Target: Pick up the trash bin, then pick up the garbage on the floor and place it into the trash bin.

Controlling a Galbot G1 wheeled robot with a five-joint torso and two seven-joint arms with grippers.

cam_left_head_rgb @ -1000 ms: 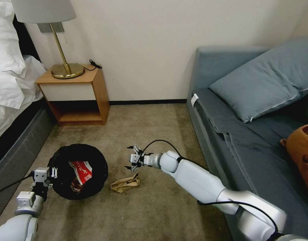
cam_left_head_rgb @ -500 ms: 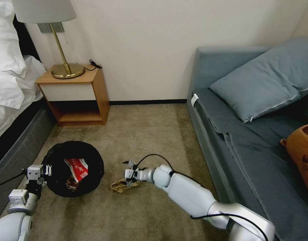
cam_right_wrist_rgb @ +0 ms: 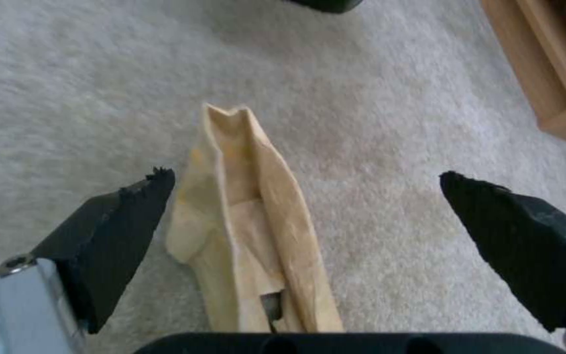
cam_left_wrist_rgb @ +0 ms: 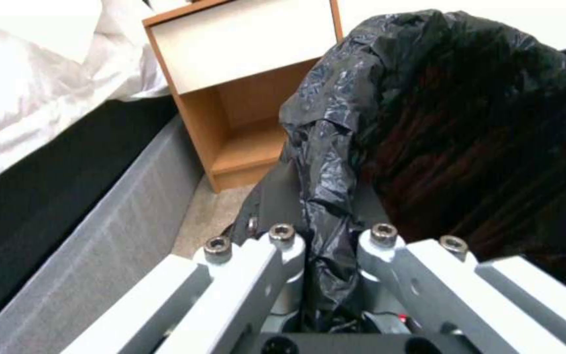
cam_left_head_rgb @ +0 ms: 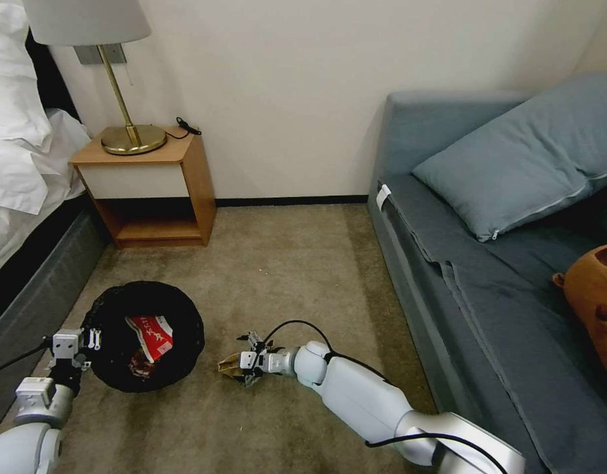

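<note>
Room: I see beige carpet (cam_left_head_rgb: pixel 303 263) between bed and sofa.
Trash bin (cam_left_head_rgb: pixel 143 336): held up off the floor at my left, a red-and-white packet (cam_left_head_rgb: pixel 152 327) inside.
Left gripper (cam_left_head_rgb: pixel 87 342): I have it pinched on the bin's liner rim.
Right gripper (cam_right_wrist_rgb: pixel 302 206): fingers spread wide, straddling the tan paper bag (cam_right_wrist_rgb: pixel 250 231) on the carpet, beside the bin.

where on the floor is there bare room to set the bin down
Bare carpet lies between the nightstand and the sofa. It is crowded near the robot: the trash bin, the paper bag and the right gripper.
</note>
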